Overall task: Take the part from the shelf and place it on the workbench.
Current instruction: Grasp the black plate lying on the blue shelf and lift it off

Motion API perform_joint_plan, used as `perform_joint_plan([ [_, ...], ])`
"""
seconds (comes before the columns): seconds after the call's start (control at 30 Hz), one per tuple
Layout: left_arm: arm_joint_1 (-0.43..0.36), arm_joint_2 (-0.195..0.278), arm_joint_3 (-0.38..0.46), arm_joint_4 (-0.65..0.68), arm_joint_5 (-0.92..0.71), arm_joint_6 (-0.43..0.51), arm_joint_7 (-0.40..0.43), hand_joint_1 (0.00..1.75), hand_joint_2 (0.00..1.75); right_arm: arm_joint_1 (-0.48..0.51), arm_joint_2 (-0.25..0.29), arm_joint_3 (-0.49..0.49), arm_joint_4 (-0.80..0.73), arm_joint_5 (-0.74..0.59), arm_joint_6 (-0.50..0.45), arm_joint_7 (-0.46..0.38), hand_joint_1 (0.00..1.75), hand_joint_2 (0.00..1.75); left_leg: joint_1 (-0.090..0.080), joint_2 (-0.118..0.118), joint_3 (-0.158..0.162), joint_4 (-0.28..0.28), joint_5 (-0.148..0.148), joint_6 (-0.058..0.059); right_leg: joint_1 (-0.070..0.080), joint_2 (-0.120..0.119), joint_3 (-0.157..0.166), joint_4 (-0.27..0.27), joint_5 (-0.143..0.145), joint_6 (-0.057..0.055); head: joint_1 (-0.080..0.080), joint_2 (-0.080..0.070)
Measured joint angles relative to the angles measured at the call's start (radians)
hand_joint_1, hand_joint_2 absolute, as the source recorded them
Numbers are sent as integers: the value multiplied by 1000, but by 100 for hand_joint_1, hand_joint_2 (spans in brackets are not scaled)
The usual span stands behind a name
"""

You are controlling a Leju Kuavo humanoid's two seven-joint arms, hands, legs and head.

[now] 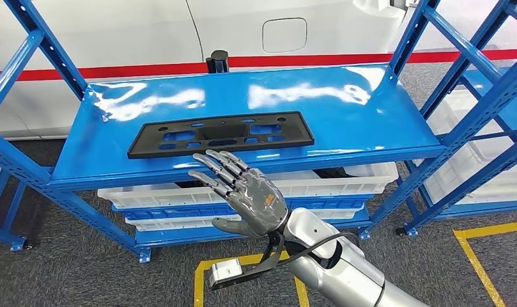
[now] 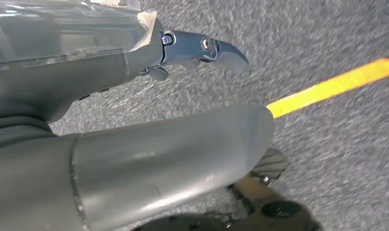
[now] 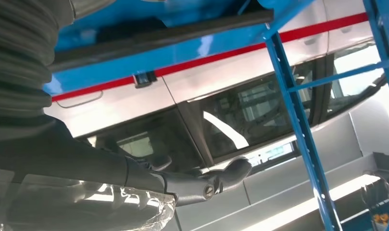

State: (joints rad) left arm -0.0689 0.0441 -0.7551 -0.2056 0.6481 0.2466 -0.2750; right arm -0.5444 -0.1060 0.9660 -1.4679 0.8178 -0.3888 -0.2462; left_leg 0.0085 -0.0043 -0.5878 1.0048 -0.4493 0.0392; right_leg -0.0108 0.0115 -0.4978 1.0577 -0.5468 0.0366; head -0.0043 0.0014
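Stage: early; approach to the pick, nothing lifted yet.
Part: flat black panel with cut-outs (image 1: 221, 134), lying flat on the top board of the blue shelf (image 1: 370, 121), near its front edge, left of the middle.
Right robot hand (image 1: 239, 192): raised in front of the shelf, fingers (image 1: 218, 167) stretched out and apart, holding nothing. Fingertips sit at the front lip of the board, just short of the part's near edge; contact with the part cannot be confirmed, looks apart.
Left robot hand (image 2: 134, 120): seen in its own wrist view above grey floor with a yellow line (image 2: 332, 86). One dark finger extended, nothing in it; how far the rest are spread, cannot tell.
Done: arm brought to the shelf, hand spread ready.
Left to do: reach over or under the near edge, grip the part, lift it off the board, carry it to the counter, set it down.
Counter: not seen from here; a turn is likely needed.
Lower shelf: white bins (image 1: 345, 185) under the top board.
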Motion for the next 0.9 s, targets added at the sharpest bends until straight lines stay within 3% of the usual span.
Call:
perform_joint_plan([
  [0.07,0,0,2,0,0,0,0,0,0,-1,0,1,0,3,0,2,0,175,1,-1,19,-4,-12,8,-1,-2,-74,113,-25,0,2,0],
  [0.13,1,-1,3,0,0,-1,0,0,0,3,-2,1,2,5,0,4,0,175,1,-2,35,-4,-28,9,-2,-2,-160,209,-59,1,2,0],
  [0.17,2,-1,3,0,0,-1,0,0,0,5,-2,2,3,6,0,5,0,175,2,-4,46,-4,-38,7,-3,-2,-187,217,-63,4,2,0],
  [0.2,3,-2,3,0,0,-1,0,0,0,6,-2,2,3,7,0,5,0,175,2,-5,60,-4,-49,5,-4,-3,-196,193,-50,11,2,0],
  [0.23,3,-3,3,0,0,-2,0,0,0,6,-2,3,4,9,0,6,0,175,3,-6,75,-4,-60,3,-5,-4,-192,141,-17,21,2,0],
  [0.27,3,-4,3,0,0,-2,0,0,0,6,-2,4,5,11,0,6,0,175,3,-6,87,-5,-72,-2,-6,-7,-178,77,33,32,3,0],
  [0.3,3,-4,3,0,0,-2,0,0,0,6,-3,6,6,12,0,7,0,175,2,-7,101,-4,-85,-6,-5,-11,-166,25,74,34,2,0],
  [0.33,3,-4,3,0,0,-2,0,0,0,6,-3,8,7,13,0,8,0,175,1,-6,109,-4,-95,-13,-2,-15,-153,-10,104,27,1,0],
  [0.37,2,-4,3,1,0,-1,1,0,0,6,-3,10,8,14,0,9,0,175,0,-6,117,-3,-102,-20,1,-17,-145,-25,120,13,1,0],
  [0.4,1,-4,3,1,0,0,0,0,0,5,-3,11,9,15,1,9,0,175,-1,-5,126,-2,-105,-26,3,-17,-140,-26,118,-4,0,0],
  [0.47,-1,-3,3,1,0,3,-1,0,0,3,0,14,9,16,1,11,0,175,1,-1,125,12,-106,-35,-1,-13,-125,-31,119,-23,0,0],
  [0.57,-3,-4,3,0,0,4,-5,0,0,0,4,15,9,18,1,11,0,175,4,1,68,107,-118,-44,-7,-11,-110,-36,111,-37,-3,0],
  [0.63,-2,-5,3,0,0,5,-7,0,0,-1,5,16,10,18,1,11,0,175,5,1,-10,216,-158,-52,-6,-11,-104,-36,103,-48,-5,0],
  [0.7,0,-5,2,0,0,9,-9,0,0,0,5,19,13,19,4,13,0,175,7,1,-75,270,-182,-58,-5,-9,-95,-36,94,-53,-5,0],
  [0.73,0,-5,2,0,-1,14,-9,0,0,0,6,20,16,20,8,15,0,175,8,1,-86,254,-162,-59,-5,-8,-89,-36,89,-52,-6,0],
  [0.77,0,-4,2,0,-2,20,-9,0,0,0,7,22,18,20,14,18,0,175,9,1,-79,205,-121,-58,-5,-7,-81,-36,84,-50,-6,0],
  [0.8,0,-4,2,0,-4,26,-9,0,0,-1,9,23,21,20,21,20,0,175,10,2,-61,137,-69,-55,-5,-6,-75,-36,79,-47,-6,0],
  [0.83,0,-3,2,0,-7,31,-9,0,0,-2,11,25,26,20,28,23,0,175,9,2,-45,80,-38,-52,-3,-5,-69,-36,75,-44,-5,0],
  [0.9,-2,-4,2,0,-13,38,-9,0,0,-5,16,29,39,20,41,27,0,175,4,3,-28,23,-21,-42,0,-4,-67,-36,68,-34,-5,0],
])
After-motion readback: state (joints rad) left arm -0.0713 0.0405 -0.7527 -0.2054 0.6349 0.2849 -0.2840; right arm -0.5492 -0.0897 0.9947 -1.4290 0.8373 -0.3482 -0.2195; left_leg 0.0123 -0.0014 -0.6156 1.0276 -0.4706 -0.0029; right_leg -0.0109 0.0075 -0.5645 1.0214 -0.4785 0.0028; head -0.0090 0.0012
